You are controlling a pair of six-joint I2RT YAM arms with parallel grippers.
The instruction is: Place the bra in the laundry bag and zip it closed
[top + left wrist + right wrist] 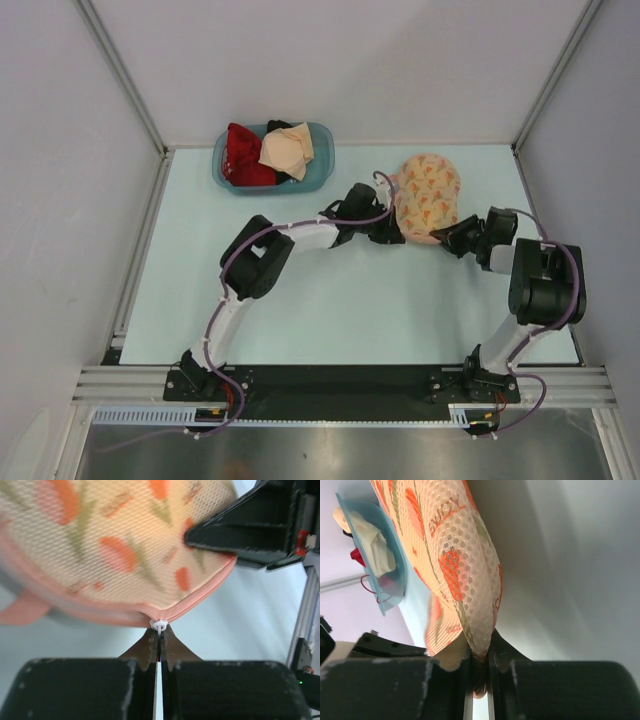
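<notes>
The pale pink laundry bag (430, 196) with orange print lies on the table at the back right. It fills the left wrist view (115, 545) and hangs in the right wrist view (465, 580). My left gripper (392, 232) is shut on the white zipper pull (159, 625) at the bag's pink zipper rim. My right gripper (452, 240) is shut on a fold of the bag's mesh at its near right edge (481, 655). The yellow bra is hidden.
A blue plastic basket (322, 172) at the back left holds a red garment (243, 158) and a beige garment (288, 150). It also shows in the right wrist view (375, 565). Grey walls and metal frame rails enclose the pale table (200, 270).
</notes>
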